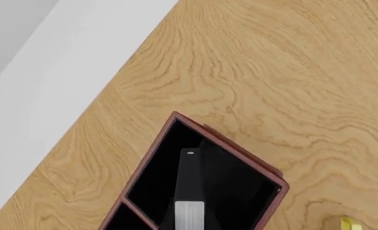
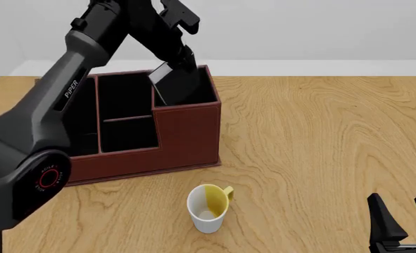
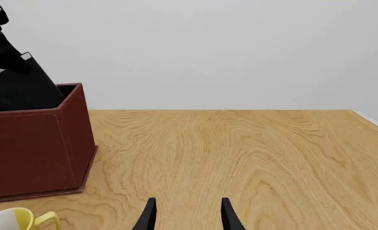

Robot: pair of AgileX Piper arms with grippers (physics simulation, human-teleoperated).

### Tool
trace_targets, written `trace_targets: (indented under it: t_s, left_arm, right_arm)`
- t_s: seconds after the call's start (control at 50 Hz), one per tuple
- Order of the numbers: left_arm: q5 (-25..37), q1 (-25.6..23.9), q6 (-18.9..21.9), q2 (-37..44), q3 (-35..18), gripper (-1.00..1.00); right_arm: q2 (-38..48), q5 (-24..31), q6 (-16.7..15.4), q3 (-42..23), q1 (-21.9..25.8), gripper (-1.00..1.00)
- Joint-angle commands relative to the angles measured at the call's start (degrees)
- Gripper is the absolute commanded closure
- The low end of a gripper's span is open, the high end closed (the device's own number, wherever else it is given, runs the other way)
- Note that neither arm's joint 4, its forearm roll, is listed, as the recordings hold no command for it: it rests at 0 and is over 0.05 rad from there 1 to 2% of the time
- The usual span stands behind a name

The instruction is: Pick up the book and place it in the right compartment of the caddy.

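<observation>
The black book (image 2: 174,84) hangs tilted, its lower part inside the right compartment (image 2: 202,89) of the red-brown caddy (image 2: 186,132). My left gripper (image 2: 183,59) reaches down from above and is shut on the book's upper end. In the left wrist view the book (image 1: 190,182) shows edge-on with its white page block, over the black-lined right compartment (image 1: 154,172) of the caddy (image 1: 234,143); the fingers are hidden there. The right wrist view shows the book (image 3: 19,88) sticking up out of the caddy (image 3: 35,148). My right gripper (image 2: 399,212) stands open and holds nothing, low at the near right.
A white-and-yellow mug (image 2: 208,208) stands upright in front of the caddy, and also shows in the right wrist view as the mug (image 3: 10,220). The caddy's other cells lie to the left of the right compartment. The table's far edge runs behind the caddy.
</observation>
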Motion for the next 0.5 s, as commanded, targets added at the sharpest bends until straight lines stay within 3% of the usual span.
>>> trace_targets:
  t_s: [0.02,0.14,0.16,0.5]
  left_arm:
    - [0.0,1.5,-1.3,-2.6,0.8,1.00]
    - [0.0,1.5,-1.4,-2.6,0.9,1.00]
    - [0.0,1.5,-1.4,-2.6,0.9,-1.00]
    - [0.0,1.4,-1.6,-3.9,1.9,-1.00]
  right_arm:
    - [0.0,0.0,0.0,0.0,0.0,-1.00]
    - [0.0,0.0,0.0,0.0,0.0,-1.00]
    - [0.0,0.0,0.0,0.0,0.0,-1.00]
    - [0.0,0.0,0.0,0.0,0.0,-1.00]
